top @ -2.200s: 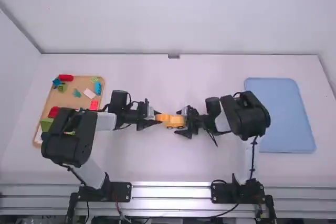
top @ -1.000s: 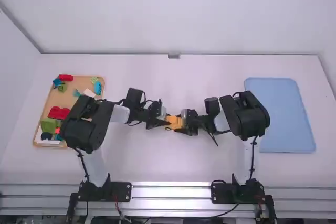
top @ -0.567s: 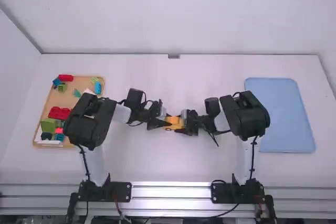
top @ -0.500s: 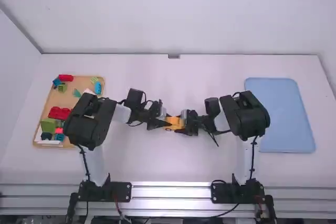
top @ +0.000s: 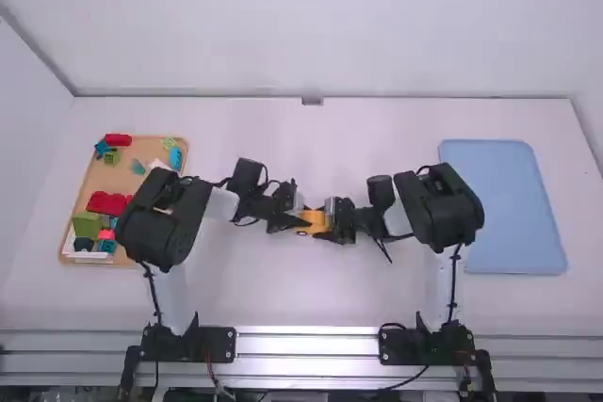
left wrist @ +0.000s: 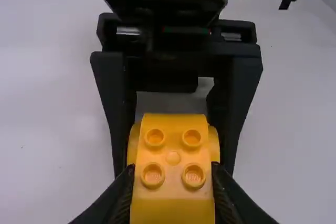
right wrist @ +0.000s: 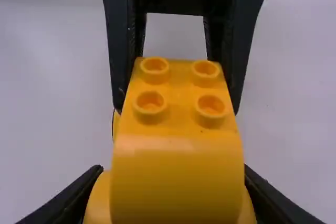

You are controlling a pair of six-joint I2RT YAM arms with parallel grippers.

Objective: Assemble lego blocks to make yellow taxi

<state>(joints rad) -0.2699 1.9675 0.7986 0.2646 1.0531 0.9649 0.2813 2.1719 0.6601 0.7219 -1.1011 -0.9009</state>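
In the high view, the yellow taxi [top: 315, 222] is in the middle, between the two grippers. Compared with the earliest frame, the left gripper [top: 301, 219] has moved in over the taxi's left part and hides more of it; the right gripper [top: 329, 223] stays at the taxi's right end. The left arm [top: 162, 217] has swung nearer the taxi too, so the red brick [top: 110, 202] and green brick [top: 87, 224], well to the taxi's left, show more fully than before. Both lie on the wooden tray [top: 102, 179].

The white table [top: 311, 298] spreads around the taxi. The blue tray [top: 499, 204] lies well to the taxi's right. A pale wall [top: 301, 25] rises beyond the taxi, and a metal rail [top: 306, 344] runs on its near side, towards the arm bases.

In the left wrist view, the left gripper's fingers are clamped on both sides of the taxi's near end. Round studs [left wrist: 192, 138] stand on its top, and the right gripper's fingers flank its far end.

In the right wrist view, the right gripper's fingers grasp the taxi around its smooth rounded end, and the left gripper's fingers straddle the studded end. Whether the taxi touches the table, I cannot tell.
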